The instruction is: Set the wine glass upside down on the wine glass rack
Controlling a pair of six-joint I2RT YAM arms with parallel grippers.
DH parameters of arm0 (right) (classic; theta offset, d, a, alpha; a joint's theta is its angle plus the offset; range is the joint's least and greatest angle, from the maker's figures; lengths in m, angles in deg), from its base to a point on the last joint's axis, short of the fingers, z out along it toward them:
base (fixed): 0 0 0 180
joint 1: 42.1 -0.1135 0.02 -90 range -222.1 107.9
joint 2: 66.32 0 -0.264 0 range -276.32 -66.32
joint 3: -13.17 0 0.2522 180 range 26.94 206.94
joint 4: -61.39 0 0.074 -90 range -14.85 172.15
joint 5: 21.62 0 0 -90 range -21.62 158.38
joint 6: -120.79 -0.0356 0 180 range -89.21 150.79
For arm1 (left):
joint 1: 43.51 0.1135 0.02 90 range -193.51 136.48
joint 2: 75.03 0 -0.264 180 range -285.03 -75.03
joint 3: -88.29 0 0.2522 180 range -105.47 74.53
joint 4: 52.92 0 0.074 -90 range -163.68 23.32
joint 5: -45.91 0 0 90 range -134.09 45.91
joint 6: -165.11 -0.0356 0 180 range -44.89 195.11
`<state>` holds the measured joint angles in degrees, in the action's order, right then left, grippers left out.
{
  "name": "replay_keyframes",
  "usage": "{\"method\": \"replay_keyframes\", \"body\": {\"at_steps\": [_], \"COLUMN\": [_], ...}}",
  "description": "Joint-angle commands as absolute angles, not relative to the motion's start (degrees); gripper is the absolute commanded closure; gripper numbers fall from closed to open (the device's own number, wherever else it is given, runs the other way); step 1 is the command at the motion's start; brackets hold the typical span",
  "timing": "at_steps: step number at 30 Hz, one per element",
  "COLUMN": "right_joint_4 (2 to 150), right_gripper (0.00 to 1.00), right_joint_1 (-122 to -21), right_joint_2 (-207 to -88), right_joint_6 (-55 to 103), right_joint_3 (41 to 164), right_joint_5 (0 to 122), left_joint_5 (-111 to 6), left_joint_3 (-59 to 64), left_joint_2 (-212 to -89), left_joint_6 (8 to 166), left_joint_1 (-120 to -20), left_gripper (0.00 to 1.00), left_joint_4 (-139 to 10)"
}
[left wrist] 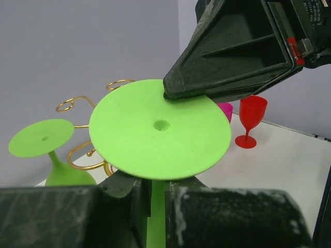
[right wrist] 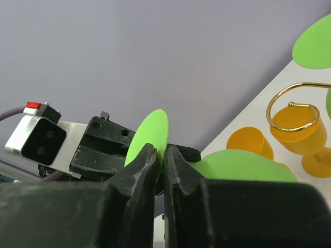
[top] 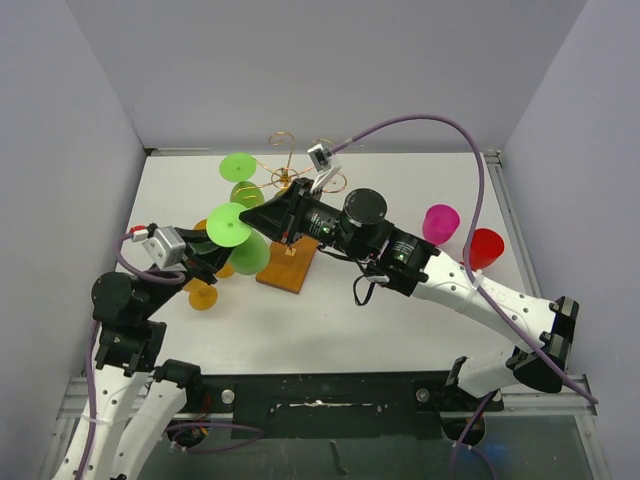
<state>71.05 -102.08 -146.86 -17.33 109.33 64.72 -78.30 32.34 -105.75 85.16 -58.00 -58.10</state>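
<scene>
Although a small label [left wrist: 310,7] with pale print sits on my right wrist housing, its lettering is too small to read, and nothing else in view carries writing I can make out.

My left arm rises from the near left corner of the counter [top: 330,335], folds sharply at the elbow and points right. My left fingers [left wrist: 227,217] are pressed together on the stem of the green wine glass [left wrist: 160,129], just under its round foot. My right arm stretches long from the near right corner and runs leftward across the counter, its black wrist passing in front of the wine glass rack [top: 289,266]. My right fingers [right wrist: 135,173] pinch the rim of that same foot edge-on, one finger on each face, with only a thin slit between them.

The glass is off the counter, held by both sets of fingers. It is tilted, with its foot turned up toward the overhead camera and its bowl lower. It sits just left of the rack's wooden base.

A second green glass [top: 240,170] sits foot-up among the gold curls on the rack's left side; I cannot tell whether the wire bears it. Two orange glasses [right wrist: 302,137] stand on the counter near the rack's left. A pink glass [top: 440,222] and a red glass [top: 485,248] stand side by side at the far right, well apart from the rack.
</scene>
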Motion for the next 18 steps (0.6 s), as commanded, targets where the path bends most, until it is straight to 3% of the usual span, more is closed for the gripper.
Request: {"method": "replay_keyframes", "body": {"at_steps": [1,7,14,18], "right_joint_4": [69.0,69.6,70.4,70.8], "right_gripper": [0.98,1.0,1.0,1.0], "right_joint_1": [-102.0,-101.9,-101.2,-99.8], "right_joint_2": [-147.2,-146.9,-147.0,-146.5], "right_joint_6": [-22.6,-28.8,-35.3,-39.3], "right_joint_3": [109.8,108.4,107.6,106.5], "right_joint_5": [66.1,68.1,70.6,72.3], "left_joint_5": [-77.0,-75.6,-71.3,-66.9], "left_joint_3": [32.5,33.2,33.9,34.5], "left_joint_2": [-104.0,-101.9,-99.0,-97.7], "left_joint_6": [86.1,87.1,87.7,87.7], "left_joint_1": [-57.9,-57.9,-58.0,-58.1], "left_gripper": [0.99,0.85,0.57,0.51], "left_joint_4": [-57.2,-61.8,-68.8,-71.0]}}
